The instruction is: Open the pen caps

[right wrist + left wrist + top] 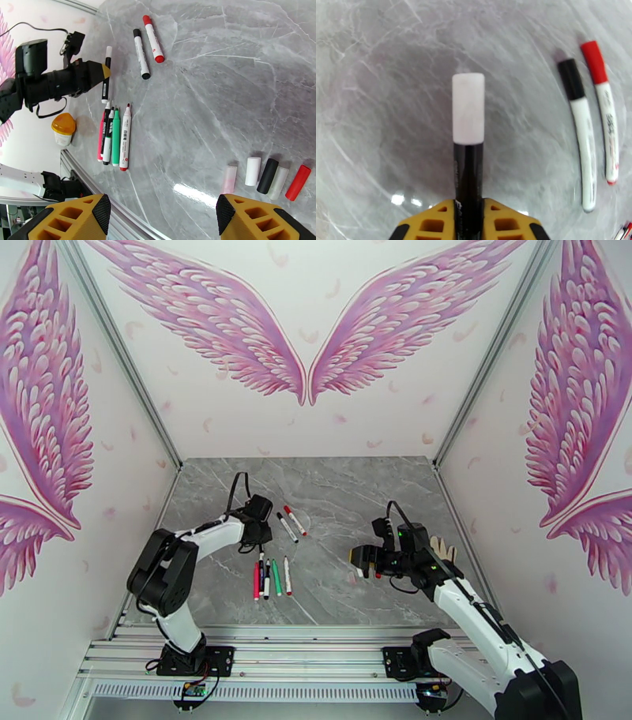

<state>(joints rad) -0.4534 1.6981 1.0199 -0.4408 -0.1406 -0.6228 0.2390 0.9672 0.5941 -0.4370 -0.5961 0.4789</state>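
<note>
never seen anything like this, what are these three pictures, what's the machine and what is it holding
Two white robot arms stand at a grey marble-patterned table. One picture looks down from above; the other two come from a camera on each wrist. The left gripper is shut on a black-barrelled pen with its white cap on. The right gripper is open and empty. On the table lie a row of uncapped pens, two capped white pens, and five loose stubby caps.

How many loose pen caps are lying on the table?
5, side by side in the right wrist view: pinkish cap, white cap, black cap, frosted cap, red cap. Others may be hidden.
</note>
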